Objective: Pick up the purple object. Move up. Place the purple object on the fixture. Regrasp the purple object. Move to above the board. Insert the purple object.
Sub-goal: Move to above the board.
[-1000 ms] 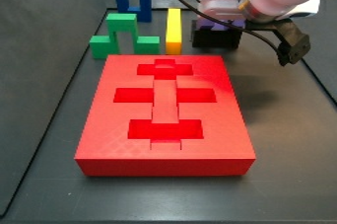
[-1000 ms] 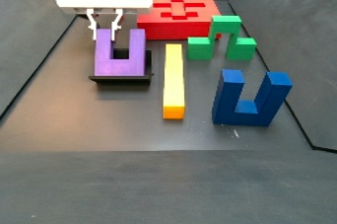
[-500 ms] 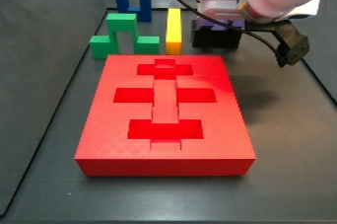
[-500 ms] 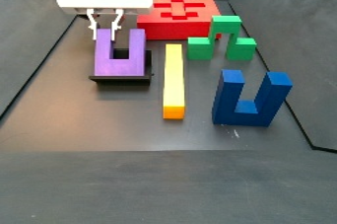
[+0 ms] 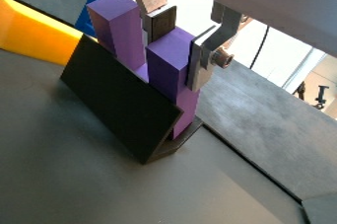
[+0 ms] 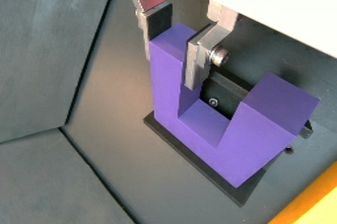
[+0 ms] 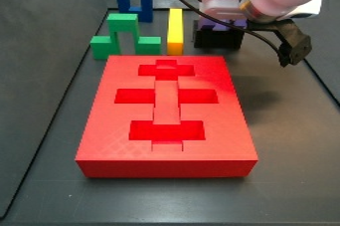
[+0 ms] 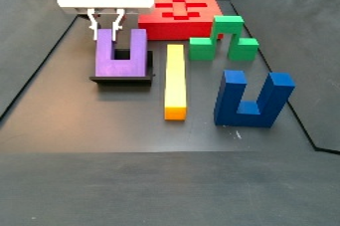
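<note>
Clearly we have the pincer (image 6: pixel 182 33) straddling one prong of the small purple U-shaped block (image 6: pixel 224 119), plates closed on it, on the black fixture (image 5: pixel 121 105); rigid, light, smooth-faced, best gripped across that prong's flat sides.

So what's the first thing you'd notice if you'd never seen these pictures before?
Probably the big red board, filling the middle of the floor in a side view. Next, the gripper reaching down over one prong of the purple object, which stands prongs-up on the black fixture. Beside that lie a yellow bar, a green arch and a blue block.
</note>
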Tool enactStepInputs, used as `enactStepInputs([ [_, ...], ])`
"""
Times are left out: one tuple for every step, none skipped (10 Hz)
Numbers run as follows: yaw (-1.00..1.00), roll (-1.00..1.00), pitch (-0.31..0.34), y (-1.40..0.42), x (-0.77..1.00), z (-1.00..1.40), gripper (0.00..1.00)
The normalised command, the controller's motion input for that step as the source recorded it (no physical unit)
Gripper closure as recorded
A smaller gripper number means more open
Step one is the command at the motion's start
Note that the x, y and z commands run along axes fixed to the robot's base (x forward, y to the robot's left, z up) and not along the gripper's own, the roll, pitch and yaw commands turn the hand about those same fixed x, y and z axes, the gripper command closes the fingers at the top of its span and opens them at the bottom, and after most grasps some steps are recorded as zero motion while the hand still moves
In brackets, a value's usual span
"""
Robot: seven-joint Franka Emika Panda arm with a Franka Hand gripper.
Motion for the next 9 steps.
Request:
enactStepInputs([
  [0.0, 0.0, 0.0, 0.0, 0.0, 1.4, 1.0],
  [0.0, -0.06, -0.036, -0.04, 0.0, 1.4, 1.0],
  [-0.01, -0.11, -0.048, -0.05, -0.03, 1.4, 1.0],
  [-0.01, -0.08, -0.054, -0.02, -0.03, 1.4, 1.0],
  [-0.03, -0.05, -0.003, -0.04, -0.02, 1.4, 1.0],
  [-0.04, -0.03, 0.014, -0.05, -0.03, 1.4, 1.0],
  [-0.03, -0.02, 0.025, -0.04, -0.02, 1.4, 1.0],
  [-0.02, -0.02, 0.046, -0.03, -0.01, 0.78, 1.0],
  [-0.01, 0.0, 0.07, -0.01, 0.03, 0.31, 1.0],
])
